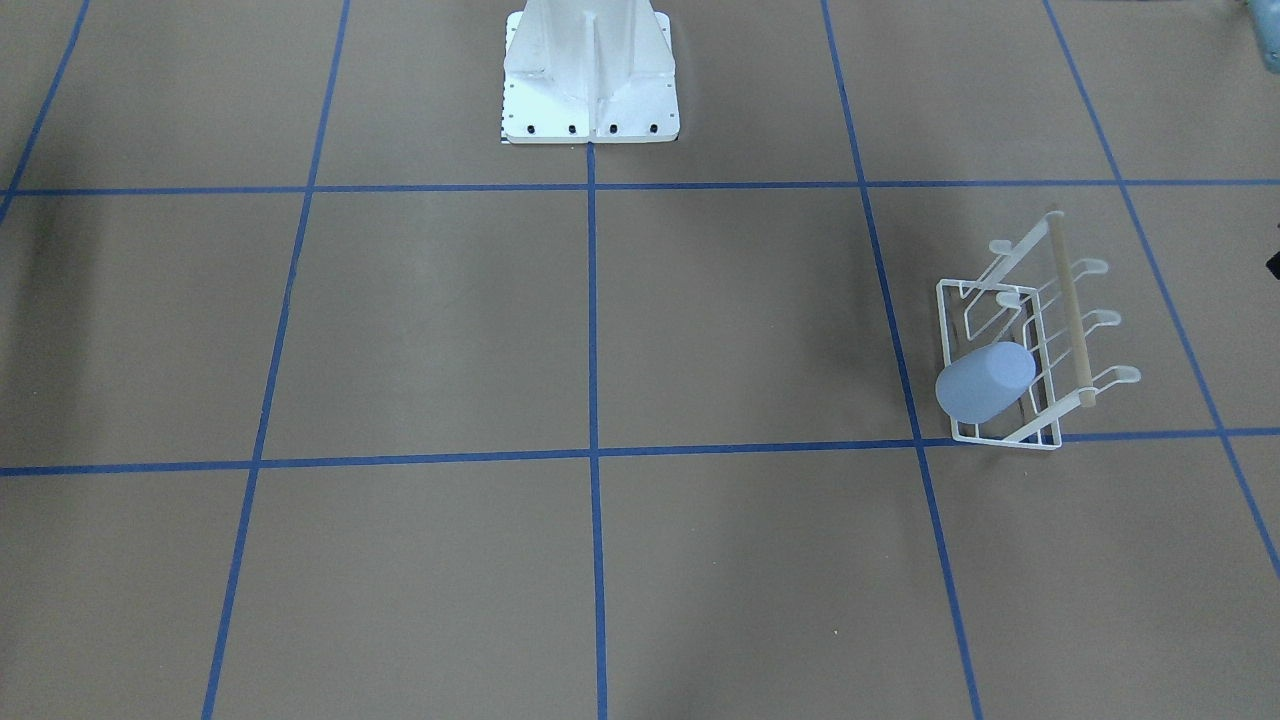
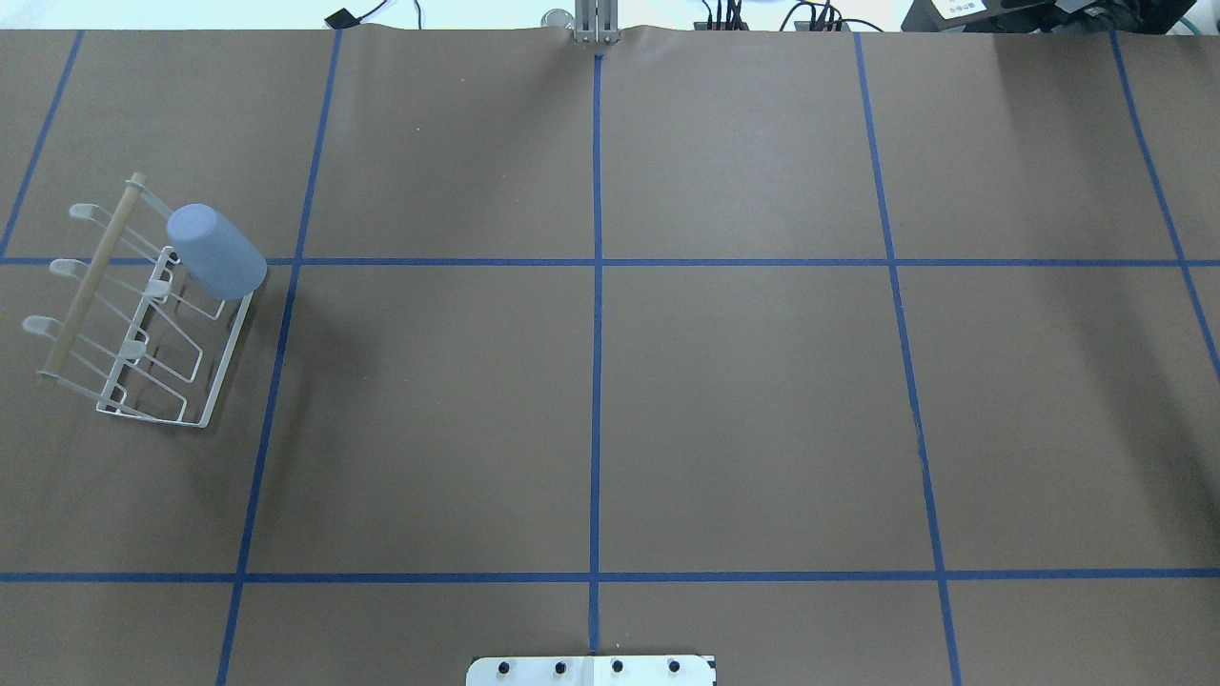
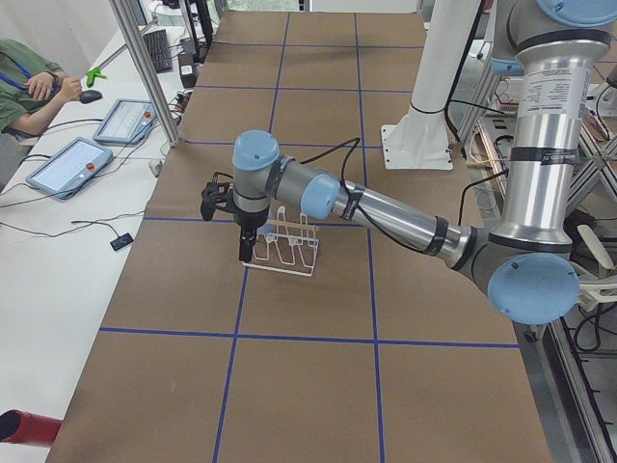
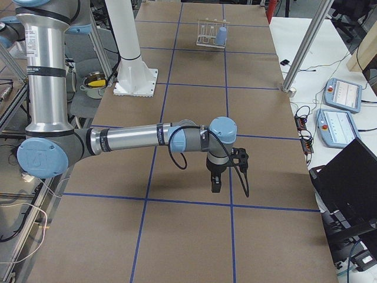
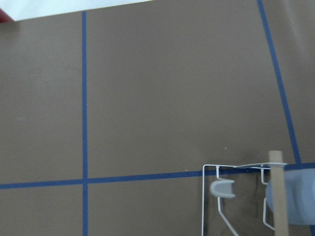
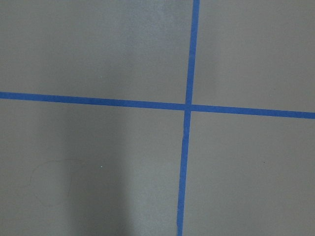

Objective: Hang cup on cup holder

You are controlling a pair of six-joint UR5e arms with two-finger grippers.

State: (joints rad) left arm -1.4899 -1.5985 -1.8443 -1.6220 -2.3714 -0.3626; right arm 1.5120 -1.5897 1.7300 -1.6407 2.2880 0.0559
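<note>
The pale blue-grey cup [image 1: 985,382] sits tilted, bottom up, over a prong at one end of the white wire cup holder [image 1: 1071,310]. Both show in the overhead view, cup [image 2: 217,251] and holder [image 2: 95,272], at the table's left. The left wrist view shows the holder's corner and rod [image 5: 279,196] and the cup's edge [image 5: 300,196]. My left gripper [image 3: 245,253] shows only in the exterior left view, at the holder's [image 3: 289,253] end. It is open. My right gripper [image 4: 215,187] hangs over bare table, far from the cup [image 4: 221,35]. It is open.
The robot's white base plate [image 1: 590,110] stands at the table's middle edge. Blue tape lines [image 2: 597,381] divide the brown table. An operator [image 3: 29,82] and tablets [image 3: 67,164] sit beside the table. A metal post [image 3: 145,68] and a laptop [image 4: 347,183] stand off the table's edge.
</note>
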